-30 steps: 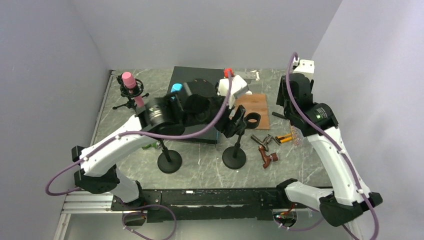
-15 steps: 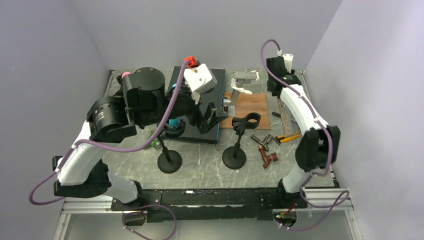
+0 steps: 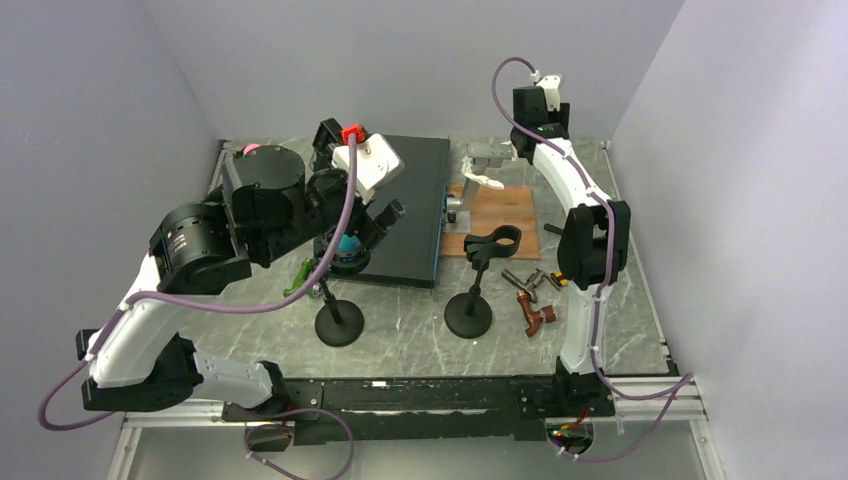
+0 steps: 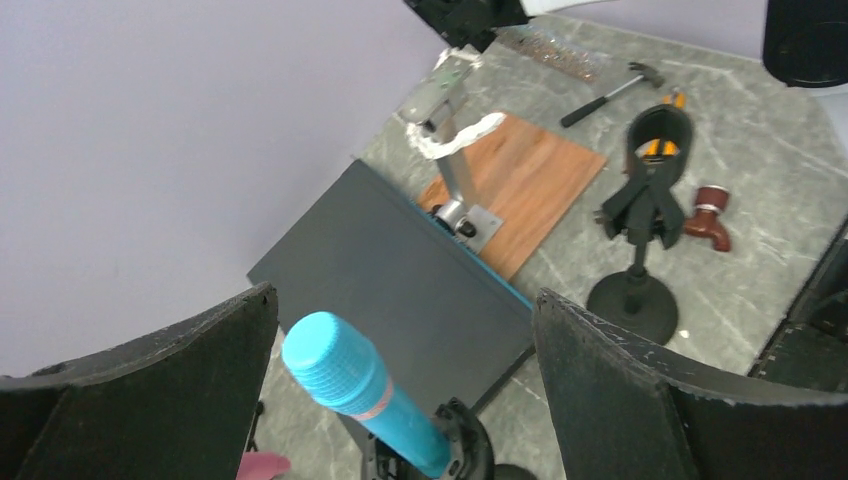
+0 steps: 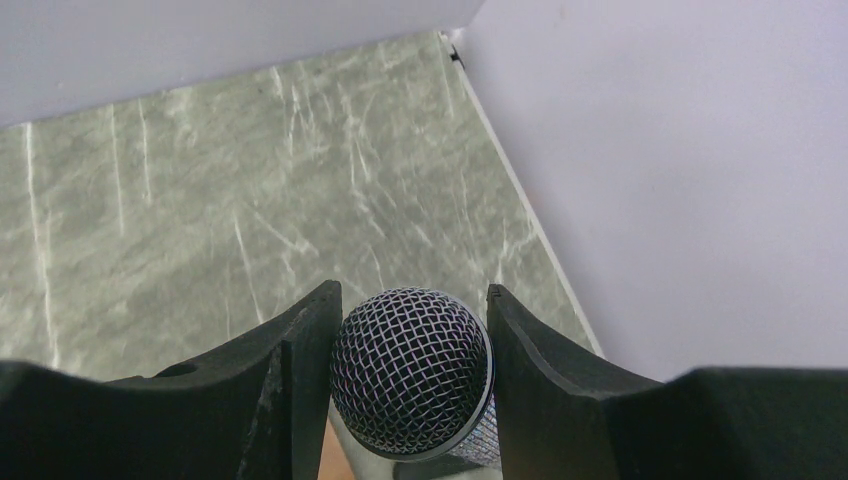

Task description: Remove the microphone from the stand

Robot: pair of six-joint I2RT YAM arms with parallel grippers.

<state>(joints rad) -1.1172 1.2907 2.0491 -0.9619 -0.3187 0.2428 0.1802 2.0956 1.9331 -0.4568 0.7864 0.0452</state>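
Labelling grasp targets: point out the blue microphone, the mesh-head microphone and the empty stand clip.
blue microphone [image 4: 332, 364]: left wrist view, on its ribbed head.
mesh-head microphone [image 5: 410, 370]: right wrist view, centre of the grille.
empty stand clip [image 3: 481, 245]: top external view, on its body beside the ring.

White arm links [image 3: 130, 335], fat black cylindrical joints [image 3: 262, 185], thin purple cables [image 3: 240, 305], white wrist camera block [image 3: 368, 165] with red cap [image 3: 351, 133], matte black claw fingers [image 4: 620, 400].

Microphone [image 4: 345, 378] on the left stand [image 3: 339, 325], second stand [image 3: 468, 316] to its right, flat case [image 3: 405, 200] behind both, wooden board [image 3: 505, 212] right of the case
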